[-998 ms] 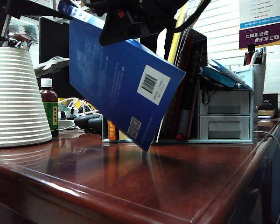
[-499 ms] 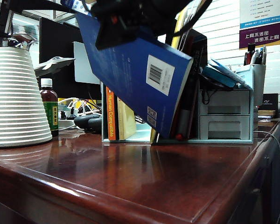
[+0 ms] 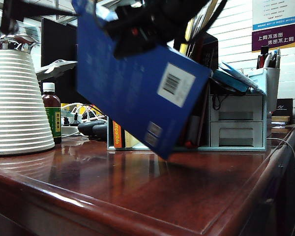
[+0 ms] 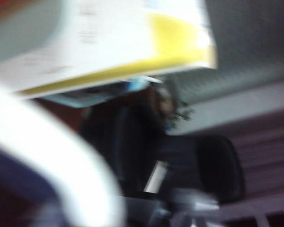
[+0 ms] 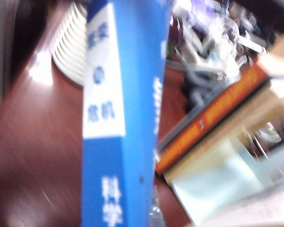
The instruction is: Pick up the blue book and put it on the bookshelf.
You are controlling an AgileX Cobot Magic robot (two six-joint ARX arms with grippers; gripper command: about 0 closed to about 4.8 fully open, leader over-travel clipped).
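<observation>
Holding the blue book (image 3: 137,83) tilted, off the surface (image 3: 152,191), right tool (image 3: 137,34) grips its top edge. Bookshelf (image 3: 152,146) right behind it; slotting in remains. Left tool blurred, can't tell.

The blue book (image 3: 137,83) is motion-blurred and its top corner is cut by the picture's edge; it hides much of the bookshelf's left part behind it. The right gripper (image 3: 147,29) above the book is a dark smear, jaws unreadable. The left wrist view is all blur, so the left gripper cannot be made out
</observation>
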